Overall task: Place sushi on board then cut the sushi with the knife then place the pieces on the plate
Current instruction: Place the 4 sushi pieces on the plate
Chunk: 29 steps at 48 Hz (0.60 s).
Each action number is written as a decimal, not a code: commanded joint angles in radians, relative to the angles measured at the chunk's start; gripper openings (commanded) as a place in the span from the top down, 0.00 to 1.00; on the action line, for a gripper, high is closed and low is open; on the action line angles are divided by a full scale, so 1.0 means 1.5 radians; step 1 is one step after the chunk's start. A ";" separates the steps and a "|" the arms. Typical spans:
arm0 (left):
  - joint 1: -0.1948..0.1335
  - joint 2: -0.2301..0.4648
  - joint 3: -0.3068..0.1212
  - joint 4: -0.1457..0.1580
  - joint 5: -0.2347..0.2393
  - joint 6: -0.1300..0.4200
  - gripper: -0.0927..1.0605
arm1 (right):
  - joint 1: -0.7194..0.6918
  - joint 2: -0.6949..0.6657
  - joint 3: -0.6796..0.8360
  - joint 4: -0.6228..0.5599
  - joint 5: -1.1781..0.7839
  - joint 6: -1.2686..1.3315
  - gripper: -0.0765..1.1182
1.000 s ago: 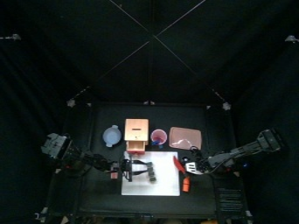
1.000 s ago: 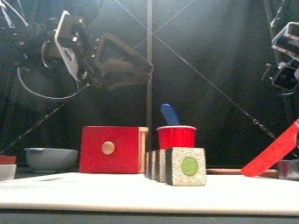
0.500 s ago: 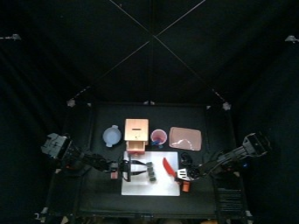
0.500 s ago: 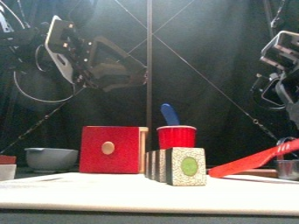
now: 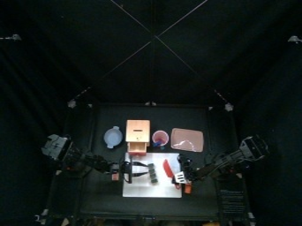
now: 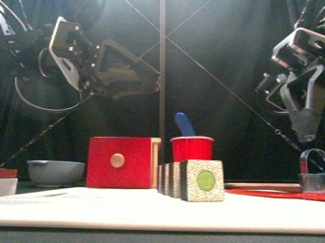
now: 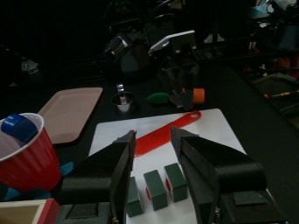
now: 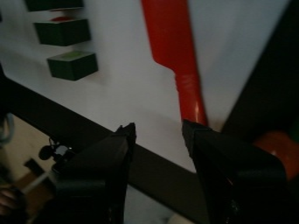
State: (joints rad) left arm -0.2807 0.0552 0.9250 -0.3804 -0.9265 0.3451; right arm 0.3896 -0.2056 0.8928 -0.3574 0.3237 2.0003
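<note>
Closest to us, at the front of the black desk (image 5: 101, 201), lies the white cutting board (image 5: 160, 188), and the toy sushi roll of dark green blocks (image 6: 193, 180) is sitting on it, near the centre. We count three blocks in a row, and the wrist views show narrow gaps between them. The end facing the front shows a speckled pale rim around a green centre.

Just to the right of the sushi, the red toy knife (image 7: 163, 138) lies flat on the board, apart from the blocks. Its blade points towards the back and its handle angles to the board's right edge.

Up above, the left tool (image 7: 158, 144) hangs over the sushi with its jaws spread wide and nothing in them. It is well clear of the blocks. The right tool (image 8: 158, 129) hovers over the knife's handle end, parted too and gripping nothing.

Further back, we see the pale wooden box with a red drawer front (image 6: 121, 161). Just to its right is the red cup (image 6: 192, 149), with a blue toy knife (image 6: 184, 122) poking out. The blue-grey bowl with two small handles (image 6: 51, 172) is off to the left. The flat pink tray (image 5: 186, 138) lies to the right of the cup.
</note>
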 commanded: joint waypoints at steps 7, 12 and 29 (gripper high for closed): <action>0.001 -0.034 -0.002 -0.001 -0.013 -0.001 0.26 | -0.116 0.008 -0.059 -0.273 -0.063 -0.140 0.25; 0.001 -0.049 0.010 -0.012 -0.013 -0.004 0.26 | -0.159 0.006 -0.062 -0.312 -0.107 -0.228 0.25; 0.001 -0.078 0.021 -0.119 -0.013 -0.003 0.26 | -0.204 -0.047 -0.047 -0.302 -0.042 -0.490 0.26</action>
State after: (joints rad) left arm -0.2807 -0.0445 0.9756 -0.5369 -0.9357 0.3390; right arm 0.0859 -0.2393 0.8299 -0.8176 0.2132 1.3438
